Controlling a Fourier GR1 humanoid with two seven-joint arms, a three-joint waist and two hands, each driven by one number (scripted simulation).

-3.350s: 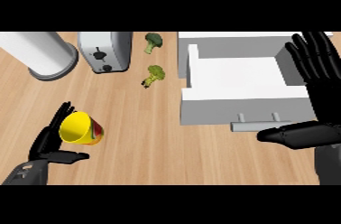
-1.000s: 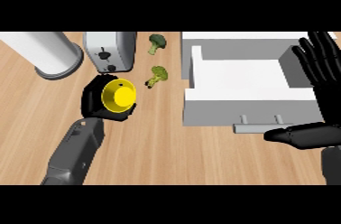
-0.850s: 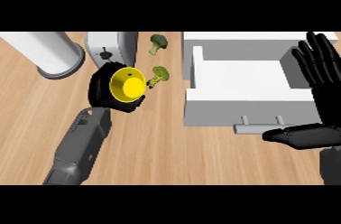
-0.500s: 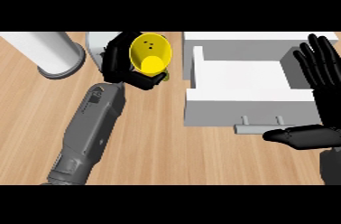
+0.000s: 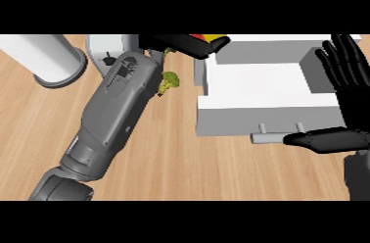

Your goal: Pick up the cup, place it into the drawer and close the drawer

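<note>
Right now your left hand [image 5: 184, 43] sits at the top of the head view, its black fingers curled round the yellow cup [image 5: 210, 37], of which only a small sliver of yellow with a red patch shows past the fingertips. The rest of the cup is hidden by the hand, so you cannot read how it is tilted. The hand and cup are at the far left corner of the open white drawer [image 5: 267, 97], over its left wall; whether the cup is already over the drawer's inside cannot be told.

Your grey left forearm [image 5: 115, 119] runs diagonally from the lower left up to that hand, crossing the light wooden counter [image 5: 188, 168]. It covers most of the silver toaster [image 5: 108, 46] behind it. Just beside the forearm, between it and the drawer's left wall, a small green piece of broccoli [image 5: 169, 83] lies on the counter. A white cylindrical canister [image 5: 47, 58] stands at the upper left, well apart from the drawer.

The drawer is pulled out, its white inside bare where it shows, its grey front panel facing you with a grey bar handle [image 5: 278, 136].

Your right hand [image 5: 347, 90] rests open at the right edge, fingers straight and pointing up, thumb stretched towards the handle, holding nothing.
</note>
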